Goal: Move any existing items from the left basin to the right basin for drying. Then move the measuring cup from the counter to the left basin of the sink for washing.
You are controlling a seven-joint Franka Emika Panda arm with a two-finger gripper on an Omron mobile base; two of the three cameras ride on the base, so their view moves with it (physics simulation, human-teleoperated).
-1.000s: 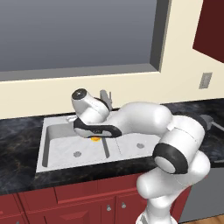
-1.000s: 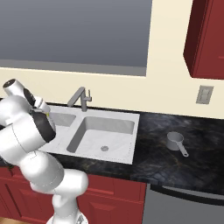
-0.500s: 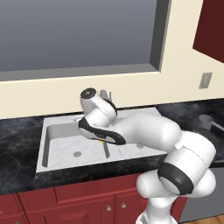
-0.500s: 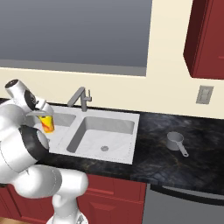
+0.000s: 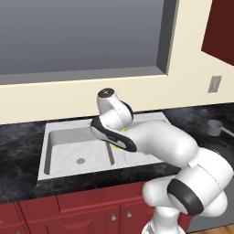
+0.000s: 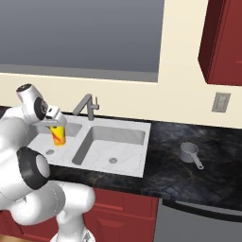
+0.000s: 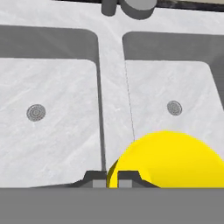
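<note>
A dark marbled counter (image 6: 189, 175) runs over red cabinets (image 6: 123, 208) under a wide window (image 6: 80, 38), with a white double sink (image 6: 142, 160) let into it and a grey faucet (image 6: 86, 106) at its back rim. The white arm reaches over the sink and its gripper (image 6: 56, 124) is clamped shut on the yellow cup (image 6: 58, 135), which hangs in the air, upright with a red-orange mark on its side. In the hand view the cup (image 7: 168, 159) sits at about 5 o'clock, just over the central divider (image 7: 114, 109) and leaning toward the right basin (image 7: 175, 92); the left basin (image 7: 48, 113) lies at 9 o'clock. Both bowls show only their round drains. The faucet's base stands at 12 o'clock in that view, well clear of the cup. Off to 3 o'clock of the sink, the measuring cup (image 6: 189, 153) rests on the counter, its handle pointing toward the front edge. A wall outlet (image 6: 220, 102) sits above it.
</note>
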